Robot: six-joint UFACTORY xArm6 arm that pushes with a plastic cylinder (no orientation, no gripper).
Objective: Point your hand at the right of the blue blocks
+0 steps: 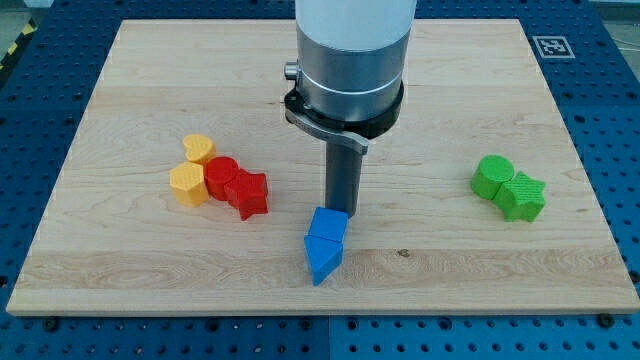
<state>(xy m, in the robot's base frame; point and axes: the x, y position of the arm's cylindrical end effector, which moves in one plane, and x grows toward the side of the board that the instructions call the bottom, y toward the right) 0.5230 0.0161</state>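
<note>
My tip (341, 212) is the lower end of a plain dark rod; it has nothing to spread or to pinch, so it holds nothing. It stands at the upper edge of the blue blocks (324, 244), just behind them in the view and a little to the view's right of their middle. I cannot tell whether it touches them or is only very close.

The blue blocks are two pieces pressed together, one squarish on top and one pointed toward the view's bottom. They lie near the middle of the wooden board (450, 90), toward its lower edge.

Farther out, at the view's left, are a yellow heart (200, 148), an orange block (188, 185), a red block (221, 177) and a red star (247, 192), all in one cluster. At the view's right, well apart, are two green blocks (508, 188) touching each other.

I judge the task as nearly done but not finished: my tip is beside the blue pair, yet more above it than at its right. A short move toward the view's right and bottom is left, without pushing the blocks.
</note>
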